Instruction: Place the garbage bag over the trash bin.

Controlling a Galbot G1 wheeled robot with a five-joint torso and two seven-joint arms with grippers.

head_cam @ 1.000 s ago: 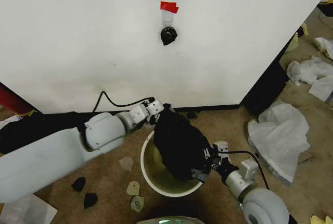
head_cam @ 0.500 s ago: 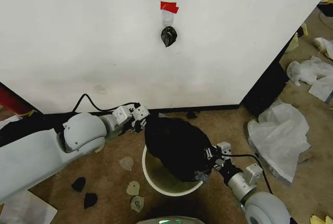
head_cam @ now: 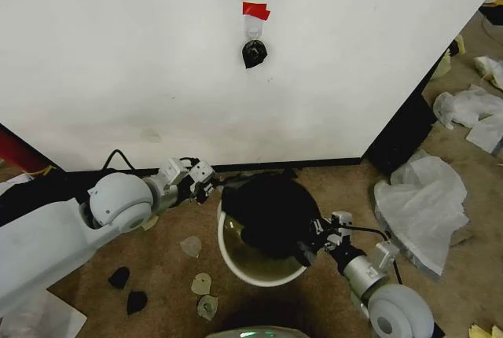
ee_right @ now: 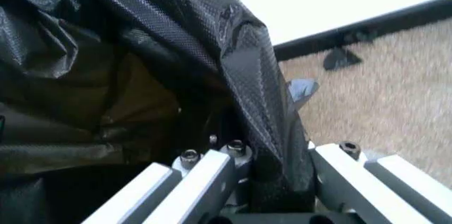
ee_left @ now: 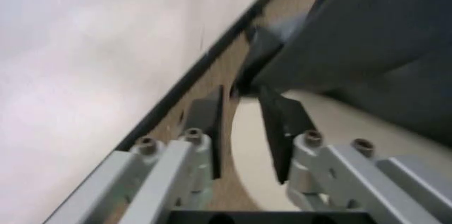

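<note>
Garbage bag [head_cam: 267, 211] lower over trash bin [head_cam: 236, 263], carpet [head_cam: 165, 267].

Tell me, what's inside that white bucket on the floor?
The black garbage bag hangs over the trash bin, dipping in. Some pale inner wall shows; the bottom is covered by the bag.

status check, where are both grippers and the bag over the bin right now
Left gripper opening by garbage bag edge at trash bin far-left rim. Right gripper shut on bag at right rim. Bag draped over bin's mouth. Nothing blocking.
</note>
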